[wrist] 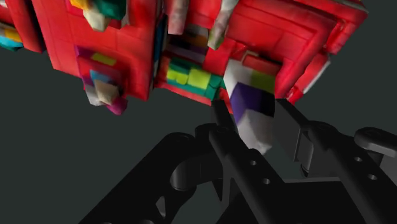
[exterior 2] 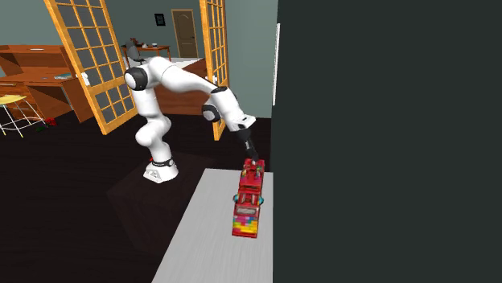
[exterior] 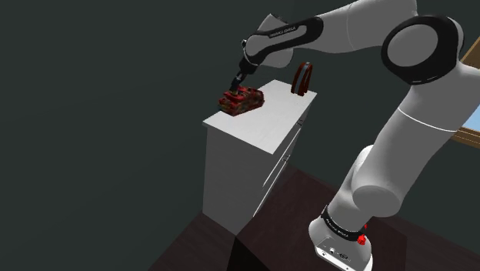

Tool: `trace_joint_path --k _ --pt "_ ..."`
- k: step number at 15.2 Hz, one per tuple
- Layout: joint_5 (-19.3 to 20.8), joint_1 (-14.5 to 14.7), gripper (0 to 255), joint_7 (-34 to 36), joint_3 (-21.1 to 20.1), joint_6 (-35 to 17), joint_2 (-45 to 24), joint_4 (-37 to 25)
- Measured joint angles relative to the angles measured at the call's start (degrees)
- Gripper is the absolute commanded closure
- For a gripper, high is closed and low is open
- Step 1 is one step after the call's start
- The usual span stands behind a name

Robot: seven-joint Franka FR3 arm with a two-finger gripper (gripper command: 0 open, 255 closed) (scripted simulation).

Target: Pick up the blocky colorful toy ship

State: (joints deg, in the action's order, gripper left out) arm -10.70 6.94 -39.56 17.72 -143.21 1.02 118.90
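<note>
- The gripper [wrist: 254, 121] has its fingers closed on a white-and-purple block jutting from the toy ship [wrist: 127, 44]; the wrist view makes this clasp plain.
- The ship is at the white cabinet [exterior: 269, 127] top's wall-side edge, just beneath the gripper.
- The second exterior view shows the ship's long axis running along that edge, with the gripper at the end nearest the arm.

End effector [exterior: 238, 79] touches toy ship [exterior: 242, 99] over white cabinet [exterior: 254, 131]
</note>
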Motion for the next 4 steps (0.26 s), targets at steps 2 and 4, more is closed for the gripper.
trace_joint_path --k 2,4 --pt "0.4 -0.1 255 0.3 0.1 1.4 0.3 -1.1" --pt "0.9 -0.1 255 0.9 0.0 2.8 0.6 -2.2"
